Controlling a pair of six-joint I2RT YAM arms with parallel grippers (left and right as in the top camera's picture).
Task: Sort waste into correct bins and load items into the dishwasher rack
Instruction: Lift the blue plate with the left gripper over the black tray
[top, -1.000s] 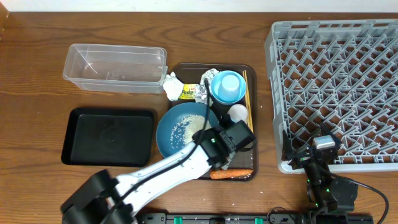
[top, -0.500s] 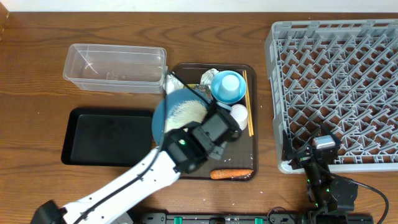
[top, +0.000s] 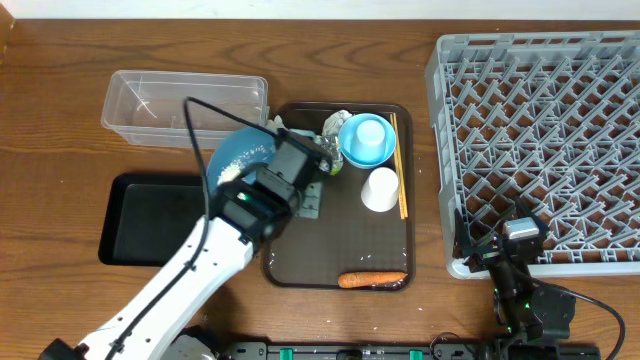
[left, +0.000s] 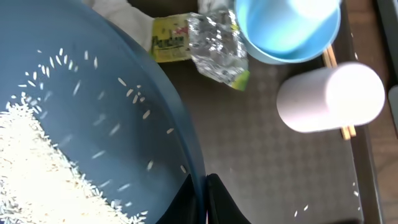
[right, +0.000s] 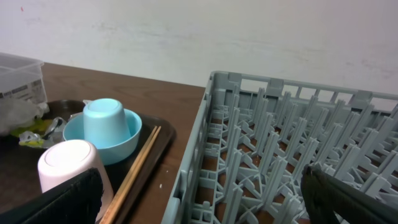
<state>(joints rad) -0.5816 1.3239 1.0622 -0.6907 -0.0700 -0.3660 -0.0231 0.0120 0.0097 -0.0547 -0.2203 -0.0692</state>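
My left gripper (top: 268, 165) is shut on the rim of the large blue plate (top: 240, 152) and holds it tilted above the brown tray's left edge, near the clear tub (top: 185, 108). In the left wrist view the jaws (left: 202, 193) pinch the plate (left: 112, 112), which carries loose rice (left: 31, 168). The foil wrapper (left: 211, 43) and tissue (left: 118, 9) lie on the tray beyond it. The carrot (top: 372, 280) lies at the tray's front. My right gripper (top: 510, 262) is open and empty by the rack's (top: 540, 130) front left corner.
The black tray (top: 150, 235) lies left of the brown tray (top: 350, 240). A light blue cup sits upside down in the blue bowl (top: 366, 138). The white cup (top: 380, 188) and chopsticks (top: 397, 160) are on the tray's right side.
My left gripper has lifted the plate off the brown tray and carried it left and back toward the clear tub. The white cup now shows fully. The right arm has not moved.
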